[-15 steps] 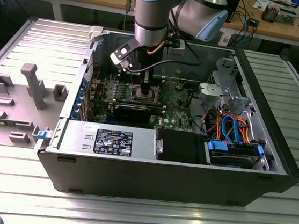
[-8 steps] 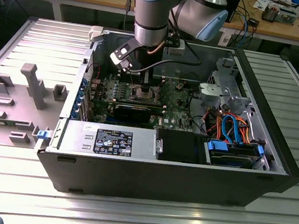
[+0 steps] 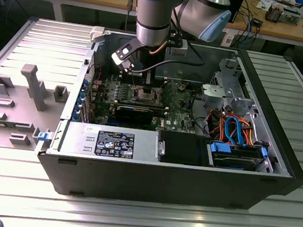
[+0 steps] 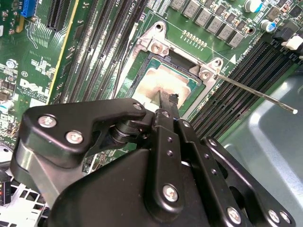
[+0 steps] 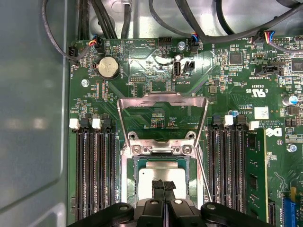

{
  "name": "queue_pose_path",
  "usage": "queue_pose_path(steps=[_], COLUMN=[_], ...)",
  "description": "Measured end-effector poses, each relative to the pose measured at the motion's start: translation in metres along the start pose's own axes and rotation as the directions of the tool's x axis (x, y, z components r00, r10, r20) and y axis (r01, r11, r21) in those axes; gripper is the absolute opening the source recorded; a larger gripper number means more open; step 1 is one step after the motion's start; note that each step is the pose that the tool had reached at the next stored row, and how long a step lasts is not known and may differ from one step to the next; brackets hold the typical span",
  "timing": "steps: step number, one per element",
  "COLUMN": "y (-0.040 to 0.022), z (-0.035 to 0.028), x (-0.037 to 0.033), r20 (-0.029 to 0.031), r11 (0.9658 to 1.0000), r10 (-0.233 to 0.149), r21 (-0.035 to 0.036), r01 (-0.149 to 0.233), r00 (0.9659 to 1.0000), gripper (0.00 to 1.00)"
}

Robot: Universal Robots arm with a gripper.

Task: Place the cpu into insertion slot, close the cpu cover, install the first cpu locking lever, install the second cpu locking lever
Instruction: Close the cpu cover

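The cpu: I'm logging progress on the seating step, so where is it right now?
In the first wrist view the cpu lies in the insertion slot, between the two banks of black memory slots, with the gripper right over it.

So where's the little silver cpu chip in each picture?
Exterior view: the cpu sits in the middle of the green board, under the arm.
Second wrist view: the cpu lies just beyond the black jaws.
First wrist view: the cpu lies right by the jaws.
Shared landmark: long black memory slots on both sides.

cpu (image 5: 158, 171) in insertion slot (image 5: 127, 165), memory slots (image 5: 92, 175) flanking; cpu cover (image 5: 163, 98) upright; tool (image 5: 164, 184) over cpu.
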State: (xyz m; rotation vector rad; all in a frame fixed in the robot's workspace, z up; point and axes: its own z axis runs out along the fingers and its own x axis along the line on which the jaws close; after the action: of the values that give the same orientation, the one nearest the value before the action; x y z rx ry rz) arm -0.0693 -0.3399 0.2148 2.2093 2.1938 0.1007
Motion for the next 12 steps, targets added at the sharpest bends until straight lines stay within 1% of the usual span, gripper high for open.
queue_pose_path(steps=[8,12], y=[0.0000,0.0003], z=[-0.0003,-0.0045], x=[0.0000,0.0001], r20=[0.0000,0.0047], r11=[1.0000,1.0000], r10=[0.000,0.000], r21=[0.0000,0.0001], r01=[0.000,0.000], r00=[1.0000,1.0000], gripper=[0.11,0.11])
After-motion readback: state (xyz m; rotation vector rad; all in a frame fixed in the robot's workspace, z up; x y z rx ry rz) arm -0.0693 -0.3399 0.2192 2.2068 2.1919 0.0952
